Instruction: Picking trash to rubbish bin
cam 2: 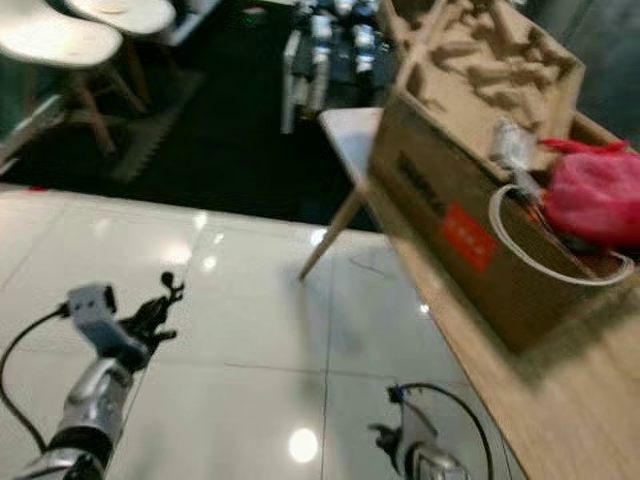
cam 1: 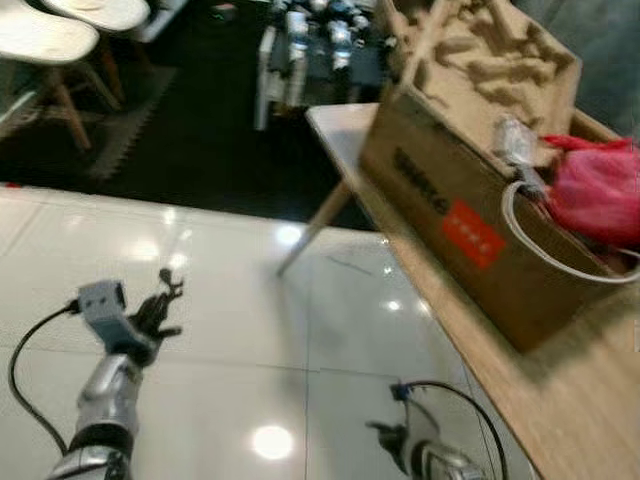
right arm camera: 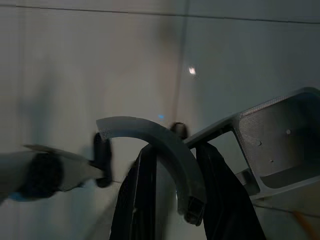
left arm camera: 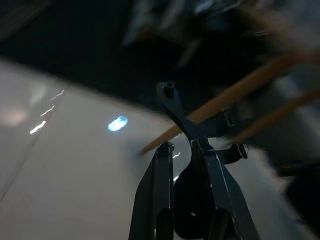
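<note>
A cardboard box (cam 1: 455,215) with a red label on its side sits on a wooden table (cam 1: 560,395) to the robot's right; it holds a crumpled red plastic bag (cam 1: 598,188), a clear plastic bottle (cam 1: 515,142) and a loop of white cord (cam 1: 545,250), with a moulded cardboard insert (cam 1: 490,55) propped behind them at the far end of the box. No rubbish bin can be made out. The left gripper (cam 1: 163,305) is raised over the glossy white tile floor (cam 1: 220,310), well apart from the box, its black fingers (left arm camera: 160,185) slightly parted and holding nothing. The right gripper (cam 2: 385,437) hangs low beside the table edge; its jaws are parted. White chairs (cam 1: 60,35) stand across a dark floor beyond.
</note>
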`<state>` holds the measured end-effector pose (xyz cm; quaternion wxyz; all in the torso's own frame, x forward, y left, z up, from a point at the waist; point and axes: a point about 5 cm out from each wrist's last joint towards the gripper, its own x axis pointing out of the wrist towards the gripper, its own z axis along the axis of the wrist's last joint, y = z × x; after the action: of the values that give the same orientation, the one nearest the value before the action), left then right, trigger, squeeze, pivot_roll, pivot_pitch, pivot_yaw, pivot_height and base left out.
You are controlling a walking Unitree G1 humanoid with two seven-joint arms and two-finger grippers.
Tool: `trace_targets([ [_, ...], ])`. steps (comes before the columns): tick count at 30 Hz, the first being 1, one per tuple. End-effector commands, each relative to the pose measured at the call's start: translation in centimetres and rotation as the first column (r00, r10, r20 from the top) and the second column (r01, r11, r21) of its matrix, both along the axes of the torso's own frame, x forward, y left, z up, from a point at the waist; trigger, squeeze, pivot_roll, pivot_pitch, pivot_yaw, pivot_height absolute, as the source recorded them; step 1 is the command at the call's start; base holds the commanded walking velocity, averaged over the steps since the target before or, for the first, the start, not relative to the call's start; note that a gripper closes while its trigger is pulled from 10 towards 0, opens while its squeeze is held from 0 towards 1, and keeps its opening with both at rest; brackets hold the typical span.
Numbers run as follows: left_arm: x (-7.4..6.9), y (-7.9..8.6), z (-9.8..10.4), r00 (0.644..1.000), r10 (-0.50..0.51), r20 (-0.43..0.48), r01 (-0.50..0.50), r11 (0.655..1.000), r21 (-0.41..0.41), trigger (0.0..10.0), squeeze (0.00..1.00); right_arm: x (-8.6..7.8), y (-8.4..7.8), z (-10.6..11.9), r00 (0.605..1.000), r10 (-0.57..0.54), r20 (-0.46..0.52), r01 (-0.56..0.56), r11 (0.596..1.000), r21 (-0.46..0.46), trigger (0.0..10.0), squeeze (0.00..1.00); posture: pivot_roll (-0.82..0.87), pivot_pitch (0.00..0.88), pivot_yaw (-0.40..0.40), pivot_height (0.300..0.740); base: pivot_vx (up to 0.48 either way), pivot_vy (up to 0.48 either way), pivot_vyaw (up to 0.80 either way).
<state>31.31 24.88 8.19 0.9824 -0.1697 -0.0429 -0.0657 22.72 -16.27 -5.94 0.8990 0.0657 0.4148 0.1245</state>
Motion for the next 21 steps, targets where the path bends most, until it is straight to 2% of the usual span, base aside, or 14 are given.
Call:
trace_targets([
  [1,1.1,-1.4,2.5,0.987,-0.099,0.124,0.102,0.995,-0.019,10.0,0.00,-0.3,0.5,-0.1,0.998,0.058,-0.002,-0.057,0.998,0.022,10.0,0.00,0.17,0.108,-0.066,0.740,0.000,0.000,-0.79],
  [2,1.1,-1.4,2.5,0.987,-0.099,0.124,0.102,0.995,-0.019,10.0,0.00,-0.3,0.5,-0.1,0.998,0.058,-0.002,-0.057,0.998,0.022,10.0,0.00,0.17,0.108,-0.066,0.740,0.000,0.000,-0.79],
  [4,1.6,-1.6,5.2,0.961,-0.150,0.233,0.157,0.987,-0.015,10.0,0.00,0.2,1.7,0.3,0.991,0.129,0.030,-0.131,0.990,0.061,10.0,0.00,0.16,0.107,-0.064,0.740,0.000,0.000,-0.79],
  [5,1.6,-1.6,5.2,0.961,-0.150,0.233,0.157,0.987,-0.015,10.0,0.00,0.2,1.7,0.3,0.991,0.129,0.030,-0.131,0.990,0.061,10.0,0.00,0.16,0.107,-0.064,0.740,0.000,0.000,-0.80],
  [8,1.6,-1.7,8.6,0.905,-0.214,0.368,0.234,0.972,-0.011,10.0,0.00,1.4,3.4,1.4,0.975,0.199,0.102,-0.213,0.965,0.156,10.0,0.00,0.16,0.104,-0.059,0.740,0.000,0.000,-0.80],
  [9,1.6,-1.7,8.6,0.905,-0.214,0.368,0.234,0.972,-0.011,10.0,0.00,1.4,3.4,1.4,0.975,0.199,0.102,-0.213,0.965,0.156,10.0,0.00,0.16,0.104,-0.059,0.740,0.000,0.000,-0.80],
  [10,1.5,-1.5,10.2,0.876,-0.237,0.420,0.256,0.967,0.012,10.0,0.00,2.3,4.5,2.5,0.958,0.232,0.169,-0.268,0.933,0.241,10.0,0.00,0.16,0.104,-0.059,0.740,0.000,0.000,-0.80],
  [11,1.4,-1.4,10.9,0.868,-0.240,0.435,0.254,0.967,0.026,10.0,0.00,3.0,5.2,3.4,0.944,0.247,0.219,-0.306,0.902,0.304,10.0,0.00,0.16,0.105,-0.053,0.740,0.000,0.000,-0.80],
  [12,1.4,-1.4,10.9,0.868,-0.240,0.435,0.254,0.967,0.026,10.0,0.00,3.0,5.2,3.4,0.944,0.247,0.219,-0.306,0.902,0.304,10.0,0.00,0.16,0.105,-0.053,0.740,0.000,0.000,-0.80],
  [14,1.2,-1.1,11.6,0.860,-0.240,0.451,0.250,0.968,0.039,10.0,0.00,3.9,6.1,4.7,0.917,0.273,0.291,-0.372,0.849,0.374,10.0,0.00,0.16,0.106,-0.051,0.740,0.000,0.000,-0.80],
  [16,1.0,-0.9,12.0,0.857,-0.238,0.457,0.247,0.968,0.043,10.0,0.00,4.3,6.5,5.3,0.900,0.292,0.325,-0.410,0.822,0.396,10.0,0.00,0.16,0.106,-0.051,0.740,0.000,0.000,-0.80],
  [19,0.7,-0.5,12.7,0.854,-0.220,0.471,0.228,0.973,0.041,10.0,0.00,4.5,7.9,6.7,0.795,0.437,0.421,-0.595,0.695,0.403,10.0,0.00,0.16,0.113,-0.052,0.740,0.000,0.000,-0.80],
  [20,0.7,-0.5,12.7,0.854,-0.220,0.471,0.228,0.973,0.041,10.0,0.00,4.5,7.9,6.7,0.795,0.437,0.421,-0.595,0.695,0.403,10.0,0.00,0.16,0.113,-0.052,0.740,0.000,0.000,-0.80],
  [21,0.6,-0.5,12.9,0.852,-0.219,0.476,0.227,0.973,0.042,10.0,0.00,4.5,8.5,7.3,0.738,0.492,0.462,-0.667,0.636,0.388,10.0,0.00,0.15,0.114,-0.054,0.740,0.000,0.000,-0.80],
])
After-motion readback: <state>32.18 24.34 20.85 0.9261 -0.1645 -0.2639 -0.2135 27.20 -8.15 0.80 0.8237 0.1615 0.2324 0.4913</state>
